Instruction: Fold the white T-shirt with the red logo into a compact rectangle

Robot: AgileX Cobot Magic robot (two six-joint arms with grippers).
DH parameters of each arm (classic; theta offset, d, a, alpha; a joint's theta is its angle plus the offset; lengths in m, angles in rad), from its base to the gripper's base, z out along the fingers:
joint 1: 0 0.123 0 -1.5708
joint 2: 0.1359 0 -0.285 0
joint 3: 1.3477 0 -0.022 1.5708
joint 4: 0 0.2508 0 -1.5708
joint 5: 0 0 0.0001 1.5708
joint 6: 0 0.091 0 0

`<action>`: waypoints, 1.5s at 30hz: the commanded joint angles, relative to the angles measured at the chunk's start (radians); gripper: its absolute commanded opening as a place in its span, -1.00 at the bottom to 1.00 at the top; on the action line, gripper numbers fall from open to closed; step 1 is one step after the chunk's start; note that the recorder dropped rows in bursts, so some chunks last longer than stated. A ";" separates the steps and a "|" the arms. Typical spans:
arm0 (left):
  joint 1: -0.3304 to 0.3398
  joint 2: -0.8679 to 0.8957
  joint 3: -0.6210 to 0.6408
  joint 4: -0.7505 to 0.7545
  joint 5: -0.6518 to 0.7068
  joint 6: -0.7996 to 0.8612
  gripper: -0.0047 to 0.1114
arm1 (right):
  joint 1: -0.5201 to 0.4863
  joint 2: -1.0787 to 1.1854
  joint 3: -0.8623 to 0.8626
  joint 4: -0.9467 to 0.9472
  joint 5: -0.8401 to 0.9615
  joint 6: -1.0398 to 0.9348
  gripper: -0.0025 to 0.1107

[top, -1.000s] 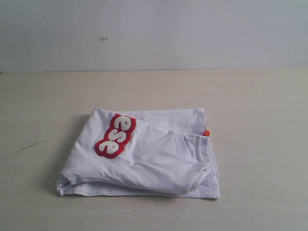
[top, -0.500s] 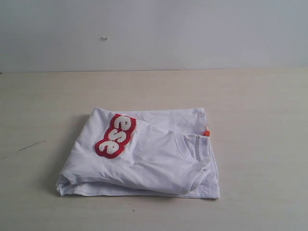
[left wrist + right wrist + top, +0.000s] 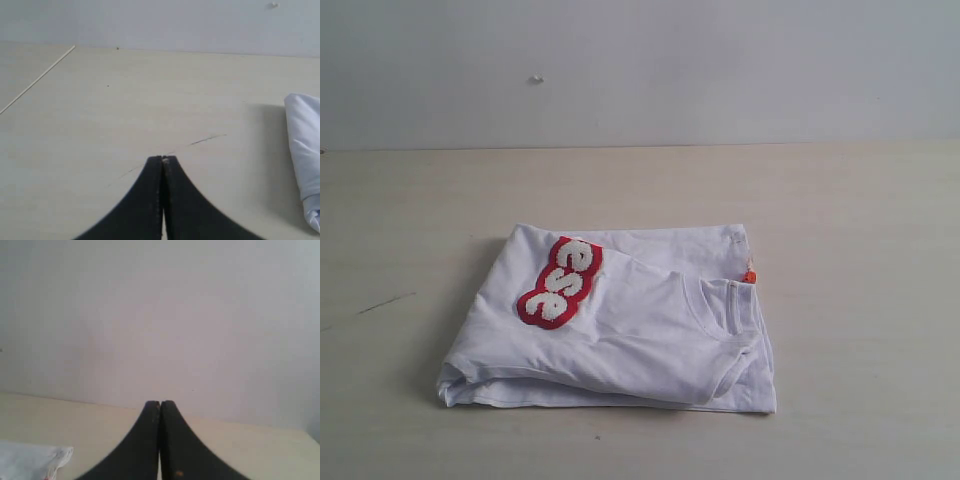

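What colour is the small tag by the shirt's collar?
Orange; the tag shows best in the exterior view.

- My left gripper [image 3: 162, 159] shows two matte black fingers [image 3: 142, 205], smooth, with no texture I can make out.
- Each finger is narrow and squared off at its tip, then sweeps outward in a concave curve to a broad base. Together the pair looks like a flared black wedge.
- A thin pale seam runs between them from tip to base.
- My right gripper [image 3: 160, 403] has the same black, curved fingers [image 3: 182, 450], soft and blurred at the edges.
- A small orange-brown speck [image 3: 178, 473] sits on one of its fingers, near the base.
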 commanded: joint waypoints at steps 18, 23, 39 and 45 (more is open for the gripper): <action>-0.005 -0.004 0.003 0.002 -0.007 0.003 -0.92 | 0.015 -0.005 0.005 0.063 0.369 0.148 -0.96; -0.005 -0.004 0.003 0.002 -0.007 0.003 -0.92 | 0.015 -0.005 0.005 0.063 0.363 0.148 -0.96; -0.005 -0.004 0.003 0.002 -0.007 0.003 -0.92 | 0.015 -0.005 0.005 0.075 0.360 -0.016 -0.96; -0.005 -0.004 0.003 0.002 -0.007 0.003 -0.92 | 0.015 -0.005 0.005 0.075 0.360 -0.016 -0.96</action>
